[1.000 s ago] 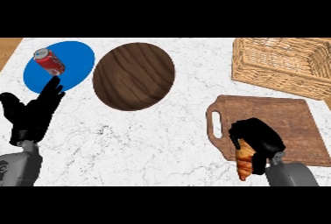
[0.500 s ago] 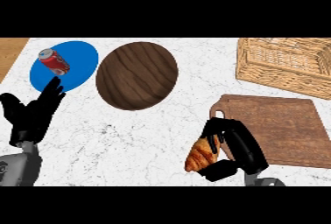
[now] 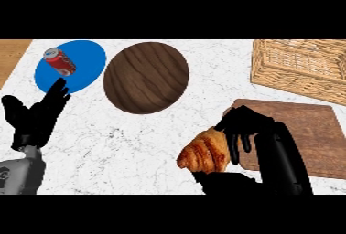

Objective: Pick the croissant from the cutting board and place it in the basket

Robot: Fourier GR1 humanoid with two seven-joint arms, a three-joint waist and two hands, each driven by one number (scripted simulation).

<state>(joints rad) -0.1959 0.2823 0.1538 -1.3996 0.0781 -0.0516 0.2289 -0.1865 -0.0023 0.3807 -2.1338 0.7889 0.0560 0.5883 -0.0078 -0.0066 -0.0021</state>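
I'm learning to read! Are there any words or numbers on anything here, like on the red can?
No text can be read anywhere.
Red soda can on the blue plate: light markings only, too blurred to read.
Croissant, basket, cutting board, wooden plate: no writing.

The light is bright and even all over the white worktop (image 3: 135, 137). No glare and no dark shadows.
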